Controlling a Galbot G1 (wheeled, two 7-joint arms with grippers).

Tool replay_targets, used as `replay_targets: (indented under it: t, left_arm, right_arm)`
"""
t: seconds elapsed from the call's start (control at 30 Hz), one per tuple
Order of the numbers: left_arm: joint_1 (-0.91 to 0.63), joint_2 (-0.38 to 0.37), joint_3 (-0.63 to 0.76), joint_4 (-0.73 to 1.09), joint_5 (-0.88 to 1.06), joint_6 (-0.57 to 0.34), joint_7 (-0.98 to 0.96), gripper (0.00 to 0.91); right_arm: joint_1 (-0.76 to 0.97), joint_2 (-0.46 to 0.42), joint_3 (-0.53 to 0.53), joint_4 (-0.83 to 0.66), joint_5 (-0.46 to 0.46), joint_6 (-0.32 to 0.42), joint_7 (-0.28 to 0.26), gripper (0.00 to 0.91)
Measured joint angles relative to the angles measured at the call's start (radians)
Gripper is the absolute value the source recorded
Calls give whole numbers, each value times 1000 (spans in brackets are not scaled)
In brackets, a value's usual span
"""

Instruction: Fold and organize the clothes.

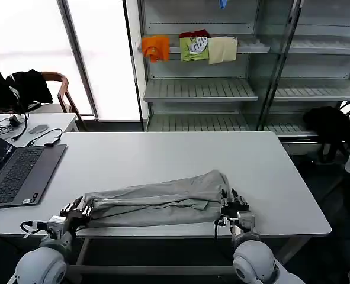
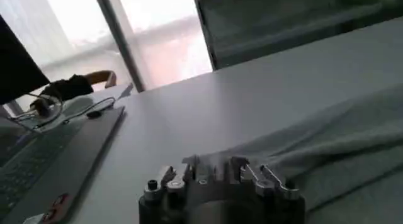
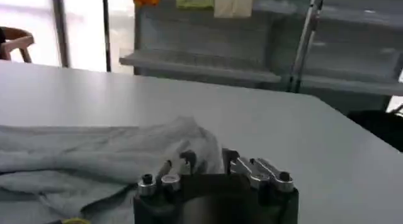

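Near the front edge of the white table [image 1: 163,154], a light grey shirt [image 1: 163,201] lies gathered into a long, low band running across the robot's front. The left gripper [image 1: 77,210] sits at the band's left end and the right gripper [image 1: 234,207] at its right end, each touching the cloth. In the left wrist view the left gripper [image 2: 220,175] has its fingers open beside a ridge of fabric, not pinching the shirt [image 2: 327,150]. In the right wrist view the right gripper [image 3: 211,168] also meets the shirt [image 3: 94,156], with cloth lying beside its open fingers. Holding both ends at once would probably keep the garment taut, so that a lengthwise fold can be carried or laid flat without sagging in the middle.

An open laptop [image 1: 18,171] rests on the table to the robot's left, just beside the left gripper; its nearness limits sideways travel on that side. Behind the table stands a metal shelf unit [image 1: 222,89] with orange, green and cream garments [image 1: 192,47] on an upper shelf, well apart from the work.
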Motion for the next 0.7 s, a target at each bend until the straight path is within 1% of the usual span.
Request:
replay_targets:
  t: [0.13, 0.2, 0.27, 0.37, 0.47, 0.63, 0.7]
  left_arm:
    - [18, 20, -28, -23, -4, 2, 0, 907]
    - [29, 22, -48, -39, -12, 2, -2, 907]
    - [40, 22, -69, -56, -34, 1, -5, 907]
    - [58, 9, -88, -90, -85, 0, -13, 907]
    - [68, -19, -96, -119, -126, -12, -17, 907]
    - [63, -92, -92, -132, -162, -43, -16, 907]
    - [59, -122, -89, -126, -168, -56, -19, 907]
  right_arm:
    - [-11, -12, 34, 33, -3, -7, 10, 907]
    - [-21, -21, 57, 51, -7, -4, 3, 907]
    - [-35, -30, 86, 70, -11, 4, -14, 907]
    - [-64, -46, 136, 91, -14, 29, -58, 907]
    - [-108, -60, 196, 102, -12, 72, -111, 907]
    - [-199, -80, 305, 125, 3, 156, -207, 907]
    - [-233, -84, 345, 133, 10, 183, -234, 907]
